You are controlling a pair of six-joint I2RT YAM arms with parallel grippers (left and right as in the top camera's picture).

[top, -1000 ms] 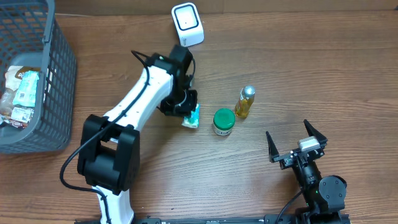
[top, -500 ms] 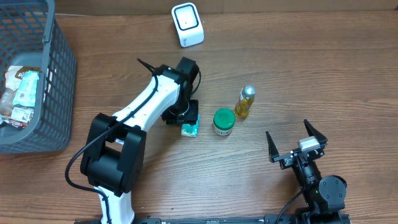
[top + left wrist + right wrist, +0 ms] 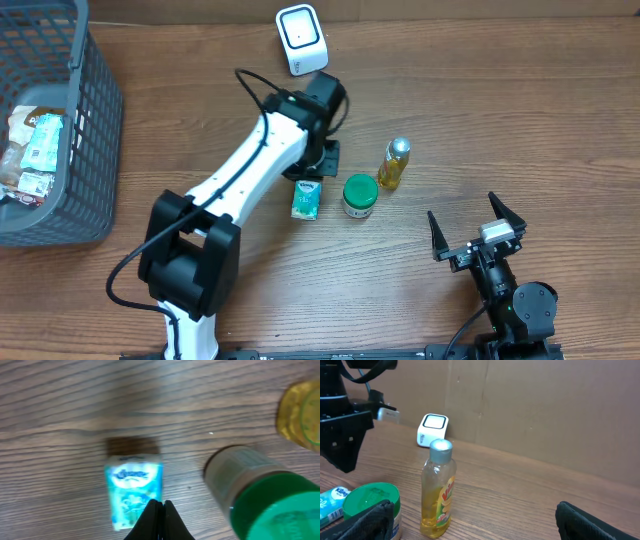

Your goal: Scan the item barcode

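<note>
Landmark: take the green-lidded jar (image 3: 360, 195) as your reference; it stands upright on the counter (image 3: 520, 100).
Tissue pack (image 3: 306, 199): you find it lying flat on the counter just left of the jar, apart from it, printed face up.
Left gripper (image 3: 322, 165): it hangs just beyond the jar's left side, over the far end of the tissue pack.
Left jaws, wrist view: you see the left gripper (image 3: 156, 508) with both tips pressed together and nothing between them; they overlap one edge of the tissue pack (image 3: 132, 492), and you cannot tell whether they touch it.
Right gripper (image 3: 478, 235): it sits on the near right of the jar, well apart, jaws spread wide and empty.
Yellow bottle (image 3: 394, 165): upright, just beyond the jar on its right.
Scanner (image 3: 301, 40): a white box well beyond the jar, near the counter's far edge.
Basket (image 3: 95, 150): grey mesh, far left of the jar, with packets inside.
</note>
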